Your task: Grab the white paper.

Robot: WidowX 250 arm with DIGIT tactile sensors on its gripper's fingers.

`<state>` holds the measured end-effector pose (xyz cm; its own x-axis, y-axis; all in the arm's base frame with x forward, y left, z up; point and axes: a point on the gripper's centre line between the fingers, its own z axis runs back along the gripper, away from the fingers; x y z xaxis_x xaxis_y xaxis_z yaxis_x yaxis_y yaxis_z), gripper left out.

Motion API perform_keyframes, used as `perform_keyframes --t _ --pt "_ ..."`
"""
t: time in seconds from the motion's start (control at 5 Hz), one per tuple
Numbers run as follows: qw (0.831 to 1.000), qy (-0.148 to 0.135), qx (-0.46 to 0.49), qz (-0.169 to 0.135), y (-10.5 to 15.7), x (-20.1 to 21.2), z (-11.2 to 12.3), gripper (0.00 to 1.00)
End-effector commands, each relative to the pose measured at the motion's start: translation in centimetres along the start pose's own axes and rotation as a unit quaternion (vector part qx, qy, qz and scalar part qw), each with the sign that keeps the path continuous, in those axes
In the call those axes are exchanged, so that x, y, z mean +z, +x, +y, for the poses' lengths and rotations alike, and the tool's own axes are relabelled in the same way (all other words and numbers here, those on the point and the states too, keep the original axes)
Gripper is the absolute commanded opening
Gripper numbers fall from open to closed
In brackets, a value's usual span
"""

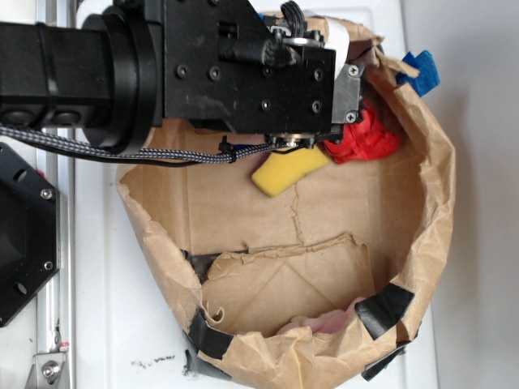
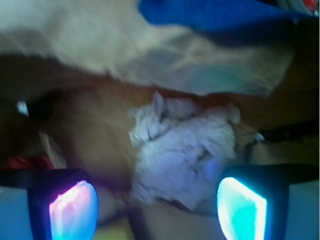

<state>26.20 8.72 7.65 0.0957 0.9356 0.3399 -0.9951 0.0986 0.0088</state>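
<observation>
In the wrist view the white paper (image 2: pixel 182 152), a wrinkly off-white ball with greyish folds, lies on the brown bag floor just ahead of and between my two fingers. My gripper (image 2: pixel 157 212) is open, its glowing pads (image 2: pixel 72 210) wide apart, and nothing is held. In the exterior view the black arm and gripper (image 1: pixel 345 81) reach into the far right part of the brown paper bag (image 1: pixel 438 211); the white paper (image 1: pixel 332 32) is hidden under them.
The red paper wad (image 1: pixel 369 134) lies right of the gripper and the yellow sponge wedge (image 1: pixel 284 170) just below it. A blue object (image 1: pixel 420 69) sits on the bag's far rim, also in the wrist view (image 2: pixel 210 12). Pink material (image 1: pixel 324 318) lies at the near wall.
</observation>
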Motion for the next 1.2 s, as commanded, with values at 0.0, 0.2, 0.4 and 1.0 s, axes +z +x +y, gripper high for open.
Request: perform_keyframes --t 0.0,0.2,0.4,1.0 --pt "0.997 -0.030 0.053 -0.039 0.21 -2.23 -0.27 1.00" --pt "0.998 -0.019 0.050 -0.045 0.12 -3.09 -0.33 1.00" --pt "0.998 -0.021 0.044 -0.046 0.03 -2.99 -0.21 1.00" --pt "0.998 -0.034 0.043 -0.041 -0.15 -2.46 -0.09 0.00"
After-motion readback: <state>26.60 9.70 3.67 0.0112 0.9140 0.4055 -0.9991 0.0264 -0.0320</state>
